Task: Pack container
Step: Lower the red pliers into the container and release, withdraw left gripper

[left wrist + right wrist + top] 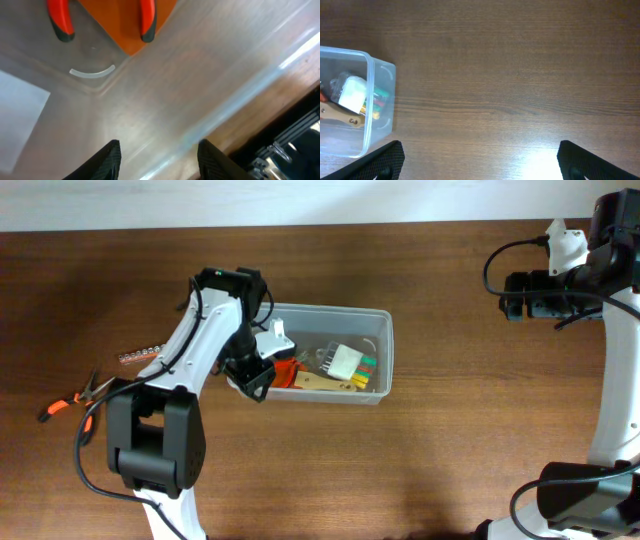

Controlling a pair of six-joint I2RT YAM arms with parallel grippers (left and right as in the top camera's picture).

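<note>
The container (388,350) is a clear plastic bin in the middle of the table. Inside lie a white packet of coloured bits (346,361), a tan wooden handle and a red-handled tool on orange backing (284,373). My left gripper (253,379) hangs over the bin's left end. In the left wrist view the left gripper (159,161) is open above the bin's floor (165,90), nothing between its fingers, and the red handles (60,17) lie ahead. My right gripper (508,298) is far off at the back right. It stands wide open (480,162) over bare wood, with the container (382,100) to its left.
Orange-handled pliers (68,402) lie on the table at the far left, with a strip of small metal bits (140,355) just behind them. The left arm's base (155,445) stands near the front edge, the right arm's base (570,500) at the front right.
</note>
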